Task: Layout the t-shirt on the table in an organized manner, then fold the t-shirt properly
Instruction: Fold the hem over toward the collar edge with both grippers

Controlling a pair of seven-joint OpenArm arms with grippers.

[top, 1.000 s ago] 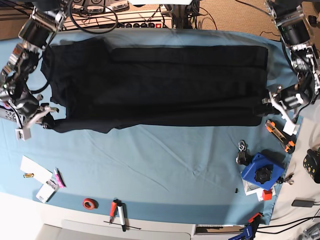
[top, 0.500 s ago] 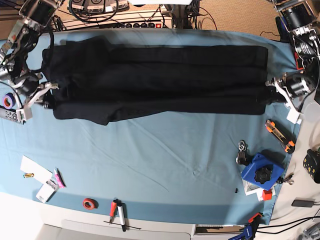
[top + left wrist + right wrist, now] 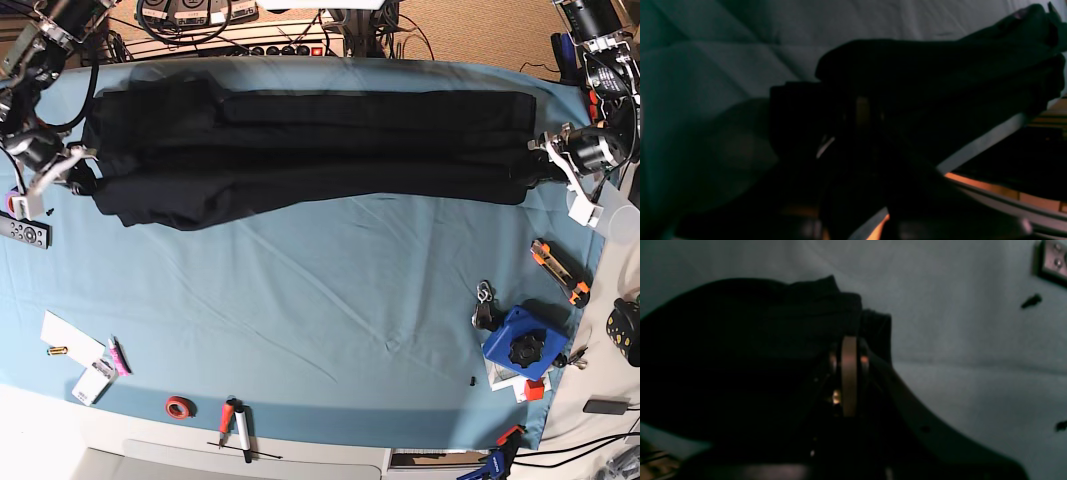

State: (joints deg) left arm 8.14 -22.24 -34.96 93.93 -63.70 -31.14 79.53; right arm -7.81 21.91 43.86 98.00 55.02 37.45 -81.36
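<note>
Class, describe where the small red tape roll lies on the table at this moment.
In the base view, the red tape roll lies near the table's front edge on the picture's left, just left of the red-handled tool.

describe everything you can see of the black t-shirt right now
The black fabric t-shirt lies folded lengthwise into a long band across the far part of the light blue table. No print shows. Its near edge is lifted and sagging, pinched at one end by the right gripper and at the other by the left gripper.
</note>
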